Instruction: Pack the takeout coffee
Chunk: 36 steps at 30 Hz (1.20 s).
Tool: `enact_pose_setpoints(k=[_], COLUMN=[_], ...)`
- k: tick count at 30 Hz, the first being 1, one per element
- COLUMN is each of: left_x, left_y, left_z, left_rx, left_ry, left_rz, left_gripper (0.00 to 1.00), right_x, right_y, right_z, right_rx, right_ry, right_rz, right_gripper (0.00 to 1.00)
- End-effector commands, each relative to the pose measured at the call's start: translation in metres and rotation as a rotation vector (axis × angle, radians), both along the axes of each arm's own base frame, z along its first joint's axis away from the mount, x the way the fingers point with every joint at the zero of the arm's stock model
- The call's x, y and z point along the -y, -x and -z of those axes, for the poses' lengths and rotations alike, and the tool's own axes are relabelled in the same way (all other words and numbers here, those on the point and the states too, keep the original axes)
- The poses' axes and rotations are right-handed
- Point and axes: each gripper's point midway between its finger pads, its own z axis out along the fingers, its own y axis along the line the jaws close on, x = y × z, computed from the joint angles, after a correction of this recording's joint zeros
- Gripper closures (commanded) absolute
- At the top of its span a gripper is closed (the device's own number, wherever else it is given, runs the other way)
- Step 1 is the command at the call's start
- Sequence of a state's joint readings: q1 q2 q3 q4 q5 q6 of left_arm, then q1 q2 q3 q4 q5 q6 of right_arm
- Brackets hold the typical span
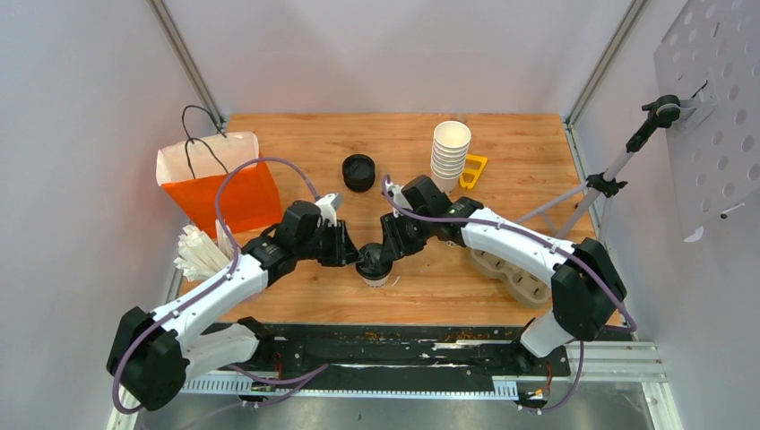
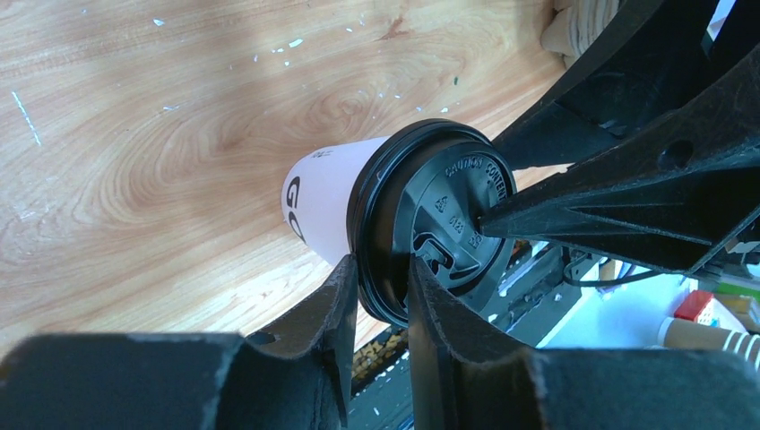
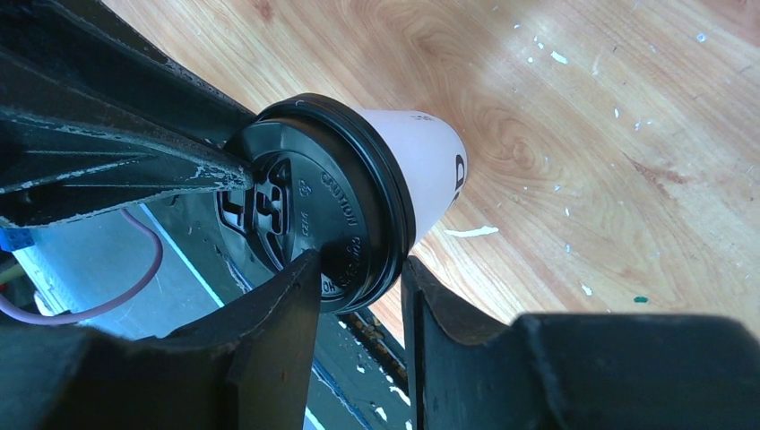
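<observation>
Standing upright on the wooden table [image 1: 296,143], close to its near edge and about midway between the two arms, a lidded cup [image 1: 375,270] of takeout coffee has its long axis vertical. Its black lid [image 2: 439,224] faces up and its narrower white base sits on the wood. The left gripper [image 1: 352,253] reaches it from the left and the right gripper [image 1: 391,253] from the right, so the two meet over the cup. Each has its jaws narrow and pinched on the lid's rim, with one finger on the lid's top face and the other under the rim against the white wall. Black lettering shows on the cup's side. A short stack of black lids stands farther back, well apart. The orange paper bag [image 1: 228,199] stands at the left rear, and a stack of lidless cups [image 1: 451,152] rises at the right rear.
</observation>
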State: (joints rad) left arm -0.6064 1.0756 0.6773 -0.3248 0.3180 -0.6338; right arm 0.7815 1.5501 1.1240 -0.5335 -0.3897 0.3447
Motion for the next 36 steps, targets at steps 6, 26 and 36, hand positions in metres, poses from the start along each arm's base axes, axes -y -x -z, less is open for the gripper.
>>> enact_pose_setpoints(k=[6,26,36], left_x=[0.006,-0.007,0.009], left_y=[0.023,-0.016,-0.034], left_z=[-0.002,-0.047,-0.037], left_rx=[-0.085,0.062,0.034], left_ry=[0.119,-0.016,0.041], left_rz=[-0.015,-0.041,0.070], left_gripper=[0.68,0.43,0.55], right_x=[-0.004,-0.004,-0.022], right_y=[-0.027,0.001,0.020], right_z=[-0.013,-0.072,-0.068], right_rx=[0.153,0.073,-0.013], right_ry=[0.031,-0.140,-0.294], right_rz=[-0.112,-0.010,-0.021], right_gripper=[0.60,0.58,0.73])
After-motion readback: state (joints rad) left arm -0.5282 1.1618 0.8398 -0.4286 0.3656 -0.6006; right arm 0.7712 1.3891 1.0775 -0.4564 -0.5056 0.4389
